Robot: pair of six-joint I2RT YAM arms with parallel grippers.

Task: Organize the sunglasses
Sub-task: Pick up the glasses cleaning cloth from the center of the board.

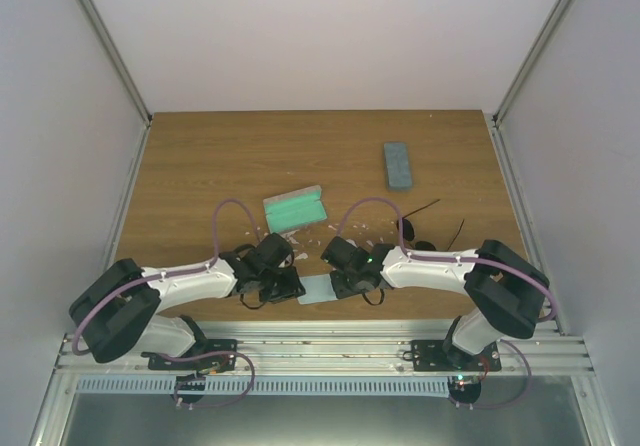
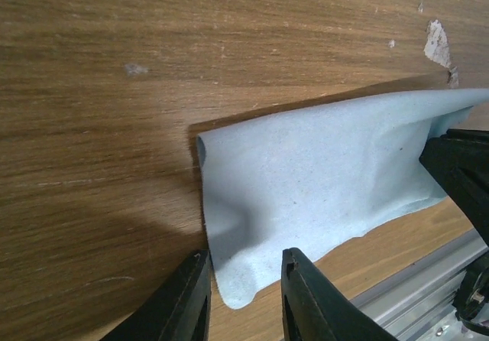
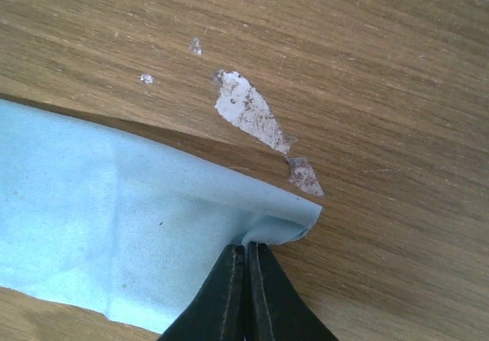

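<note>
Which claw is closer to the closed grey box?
Right. The right gripper, pinching the blue cloth, sits toward the robot and left of the closed grey case; the left gripper is farther left.

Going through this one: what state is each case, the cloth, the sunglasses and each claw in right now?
green-lined case: open, lining showing.
grey case: closed.
light-blue cloth: folded flat, one corner pinched.
sunglasses: loose outside both cases, arms seemingly unfolded.
left claw: open, astride the cloth's near corner.
right claw: shut on the cloth's other corner.
</note>
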